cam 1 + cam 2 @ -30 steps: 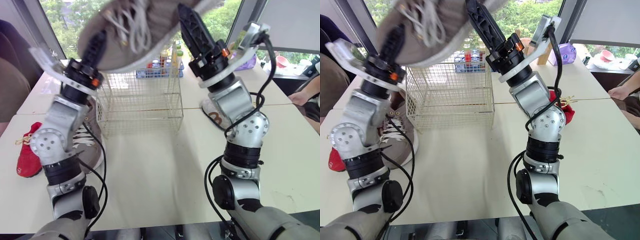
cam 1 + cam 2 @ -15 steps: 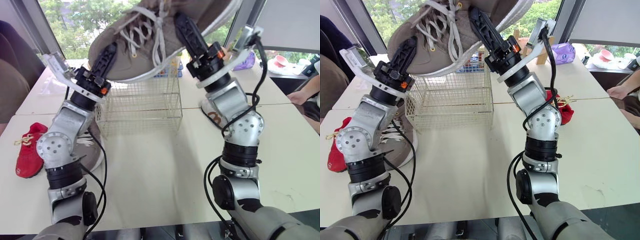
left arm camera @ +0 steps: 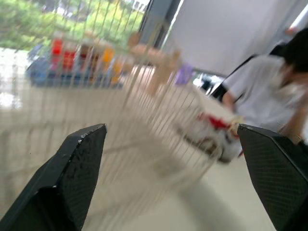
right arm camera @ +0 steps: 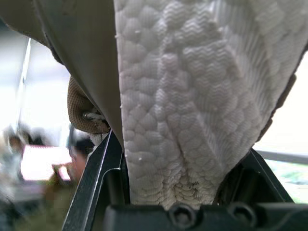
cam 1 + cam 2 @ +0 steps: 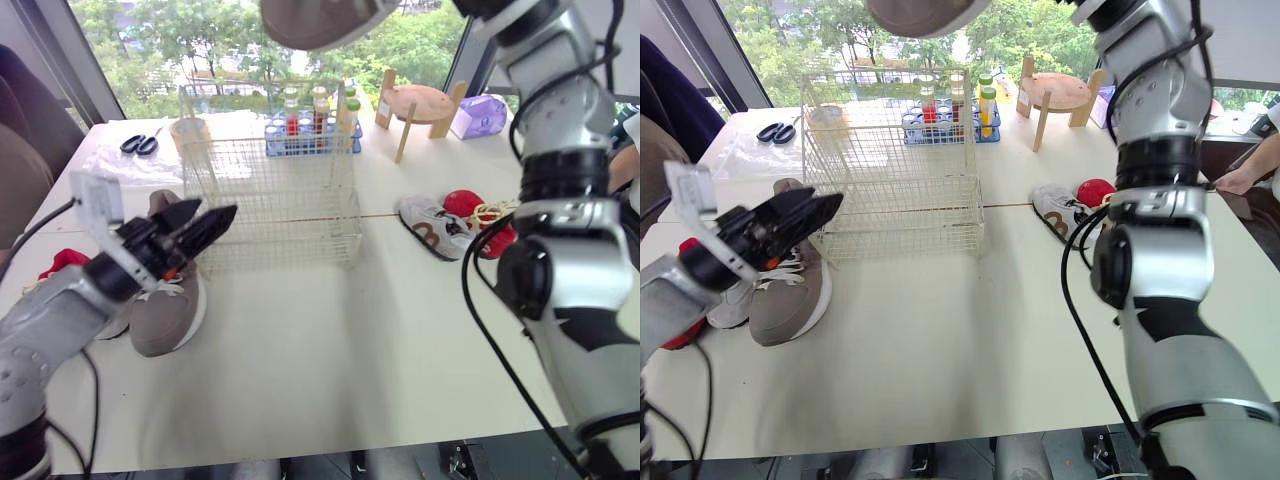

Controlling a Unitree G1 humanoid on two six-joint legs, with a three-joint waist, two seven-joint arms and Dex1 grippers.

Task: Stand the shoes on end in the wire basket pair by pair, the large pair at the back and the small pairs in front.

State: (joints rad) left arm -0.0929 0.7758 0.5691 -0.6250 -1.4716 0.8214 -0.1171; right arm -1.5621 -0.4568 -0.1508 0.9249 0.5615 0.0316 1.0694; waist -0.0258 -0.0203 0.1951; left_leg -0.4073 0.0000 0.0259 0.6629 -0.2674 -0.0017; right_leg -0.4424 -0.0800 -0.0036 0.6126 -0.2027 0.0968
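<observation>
Right pincer [image 4: 183, 159] clamps a big tan shoe [image 5: 320, 15] by its sole, high above the wire basket [image 5: 275, 200]. Its upper looks soft, so the stiff sole likely holds best. Left pincer [image 5: 212, 215] gapes empty beside the basket.

1. My left gripper [image 5: 205, 216] has let go of the shoe [image 5: 320, 15]; its fingers now stand wide apart.
2. It has dropped low, near the basket [image 5: 270, 200] at its left front, over the second shoe [image 5: 165, 310].
3. My right gripper [image 4: 178, 159] alone clamps the shoe, now lifted higher, above the basket.
</observation>
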